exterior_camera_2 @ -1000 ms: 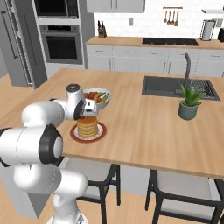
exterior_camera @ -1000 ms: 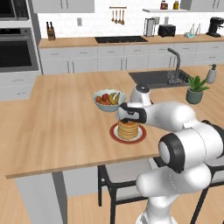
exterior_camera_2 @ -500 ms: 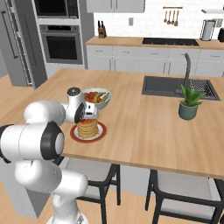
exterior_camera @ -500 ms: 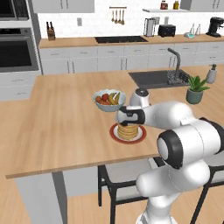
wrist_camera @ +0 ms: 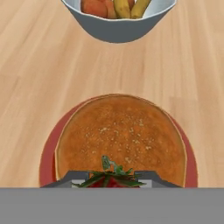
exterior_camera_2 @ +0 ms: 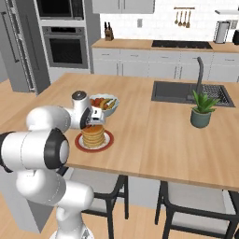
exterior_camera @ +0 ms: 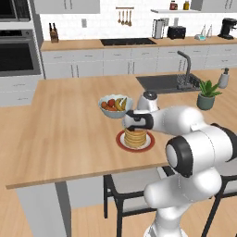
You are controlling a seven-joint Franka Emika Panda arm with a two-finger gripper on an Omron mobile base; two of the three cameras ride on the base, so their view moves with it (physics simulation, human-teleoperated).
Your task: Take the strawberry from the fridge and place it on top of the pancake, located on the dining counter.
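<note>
Simulated kitchen, light-wood dining counter [exterior_camera: 60, 134] in foreground, dark sink at two o'clock, wall ovens and grey fridge [exterior_camera_2: 18, 46] well off at ten o'clock in the right base view. On the counter: pancake [exterior_camera: 135, 137] stack on red-rimmed plate [exterior_camera: 121, 143], white fruit bowl [exterior_camera: 114, 106] just beyond at twelve o'clock, potted plant [exterior_camera_2: 202, 112] well apart near the sink. Gripper [exterior_camera_2: 94, 122] poised directly above the stack, jaws narrowed on the strawberry [wrist_camera: 109, 178], green leaves showing between the fingertips [wrist_camera: 72, 177] at six o'clock of the hand view, over the near edge of the top pancake. Step in hand, by judgement: placement, final stretch. Next move likely calls for a short descent toward the pancake's centre, then a gentle opening so the fruit settles without rolling onto the plate.
</note>
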